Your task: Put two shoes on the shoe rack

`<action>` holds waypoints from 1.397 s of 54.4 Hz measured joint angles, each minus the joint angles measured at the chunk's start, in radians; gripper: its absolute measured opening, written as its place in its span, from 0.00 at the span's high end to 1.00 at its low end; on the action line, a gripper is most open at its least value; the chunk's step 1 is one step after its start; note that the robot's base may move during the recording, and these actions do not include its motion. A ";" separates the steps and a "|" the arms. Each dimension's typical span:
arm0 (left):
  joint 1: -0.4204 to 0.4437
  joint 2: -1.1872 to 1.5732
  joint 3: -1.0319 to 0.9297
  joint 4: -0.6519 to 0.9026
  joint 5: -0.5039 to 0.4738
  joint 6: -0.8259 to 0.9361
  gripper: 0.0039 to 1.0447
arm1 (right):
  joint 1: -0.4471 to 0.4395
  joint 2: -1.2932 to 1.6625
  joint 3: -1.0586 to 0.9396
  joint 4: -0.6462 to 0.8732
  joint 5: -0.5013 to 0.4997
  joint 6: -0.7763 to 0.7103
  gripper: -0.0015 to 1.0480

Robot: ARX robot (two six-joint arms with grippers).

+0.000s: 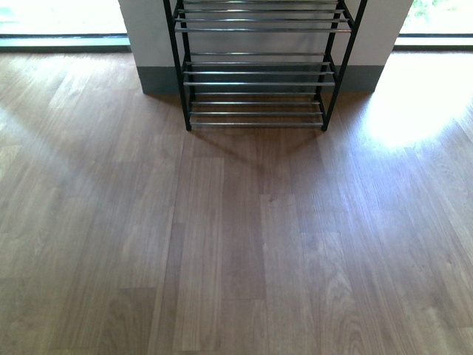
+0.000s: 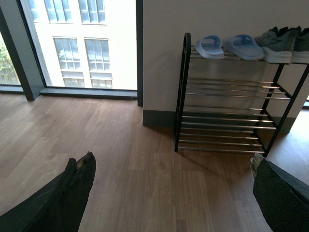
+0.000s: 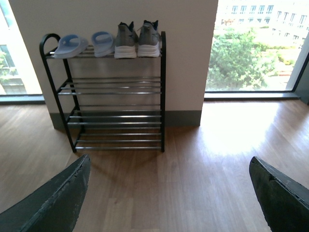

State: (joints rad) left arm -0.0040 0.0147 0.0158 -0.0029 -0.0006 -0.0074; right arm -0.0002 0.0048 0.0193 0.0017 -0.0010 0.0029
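Front view: shoe rack (image 1: 257, 74) top tier cut off. Slides (image 3: 82, 44) and sneakers (image 3: 138, 40) sit side by side on top tier. Left gripper (image 2: 171, 193) and right gripper (image 3: 169, 193) both spread wide, empty, above floor (image 1: 236, 244).

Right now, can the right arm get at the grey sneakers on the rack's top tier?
Probably yes: right gripper is open, empty, and facing the rack; only bare floor between. The sneakers sit uncovered beside the slides.
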 joint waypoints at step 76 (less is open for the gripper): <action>0.000 0.000 0.000 0.000 0.000 0.000 0.09 | 0.000 -0.001 0.000 0.000 0.001 0.000 0.09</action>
State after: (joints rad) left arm -0.0040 0.0147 0.0162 -0.0025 -0.0006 -0.0074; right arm -0.0002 0.0036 0.0193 0.0013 -0.0002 0.0029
